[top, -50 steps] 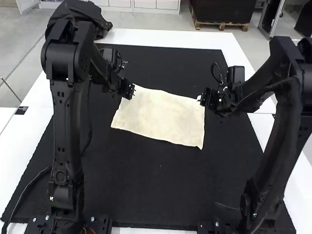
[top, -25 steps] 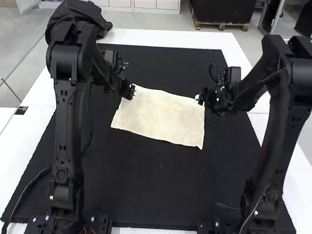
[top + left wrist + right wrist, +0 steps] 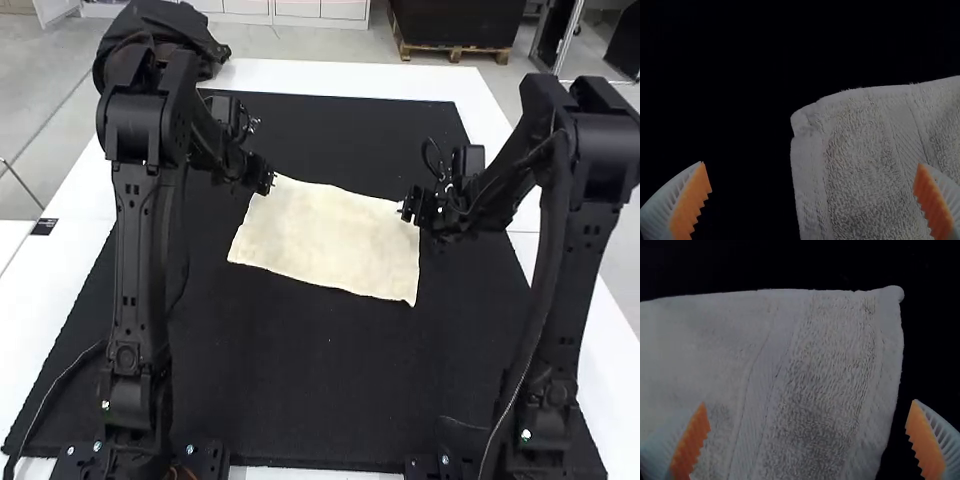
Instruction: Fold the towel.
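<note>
While the towel (image 3: 325, 240) lies flat on the black mat (image 3: 290, 390), between the arms, left gripper (image 3: 268, 181) is at its far left corner and right gripper (image 3: 409, 208) at its far right one. Both pincers are wide: the wrist views have each corner between spread white fingers with orange pads (image 3: 692, 200); can't tell if either touches cloth.

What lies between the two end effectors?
The spread towel, its far edge running from near the left end effector to near the right end effector, in the high view.
</note>
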Controlling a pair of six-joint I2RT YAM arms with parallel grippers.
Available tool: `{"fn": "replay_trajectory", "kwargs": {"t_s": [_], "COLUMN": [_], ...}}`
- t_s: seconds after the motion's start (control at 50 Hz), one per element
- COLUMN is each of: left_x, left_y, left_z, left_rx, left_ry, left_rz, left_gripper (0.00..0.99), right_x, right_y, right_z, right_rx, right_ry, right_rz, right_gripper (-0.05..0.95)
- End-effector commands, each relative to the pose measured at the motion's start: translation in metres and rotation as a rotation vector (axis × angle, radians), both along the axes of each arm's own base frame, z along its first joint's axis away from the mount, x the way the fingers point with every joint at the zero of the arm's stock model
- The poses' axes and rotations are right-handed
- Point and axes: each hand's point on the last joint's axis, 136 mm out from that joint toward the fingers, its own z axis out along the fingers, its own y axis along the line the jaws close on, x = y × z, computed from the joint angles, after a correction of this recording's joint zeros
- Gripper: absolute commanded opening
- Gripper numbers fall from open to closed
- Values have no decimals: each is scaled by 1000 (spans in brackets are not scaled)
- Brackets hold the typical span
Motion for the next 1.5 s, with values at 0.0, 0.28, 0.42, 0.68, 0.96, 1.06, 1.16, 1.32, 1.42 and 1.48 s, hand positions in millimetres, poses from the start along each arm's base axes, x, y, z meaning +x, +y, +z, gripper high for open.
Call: {"fn": "replay_trajectory", "kwargs": {"t_s": [0.0,0.28,0.42,0.68,0.96,1.06,1.16,1.32,1.42,1.48], "left_x": [10,13,14,17,9,6,7,6,8,8], "left_y": [4,6,6,5,5,3,2,-1,4,8], "left_z": [4,-5,-14,-25,-53,-55,-52,-44,-35,-28], "left_rx": [-3,-5,-6,-7,-2,-11,-14,-37,-50,-61], "left_ry": [-27,-28,-9,19,80,78,71,60,48,38], "left_rz": [1,6,7,7,1,-9,-12,-33,-32,-31], "left_gripper": [951,949,934,889,21,23,23,21,20,20], "right_x": [12,25,28,29,24,23,22,17,16,17], "right_y": [2,-1,-2,-6,-5,-5,-7,-5,-10,-14], "right_z": [5,-2,-12,-24,-42,-46,-46,-49,-45,-38], "right_rx": [-26,-63,-84,-108,-156,-166,-156,-146,-138,-132], "right_ry": [-37,-48,-41,-22,0,2,9,20,10,-6], "right_rz": [8,6,15,1,56,69,69,90,78,68], "right_gripper": [903,903,903,852,143,85,-25,-25,-25,-25]}}
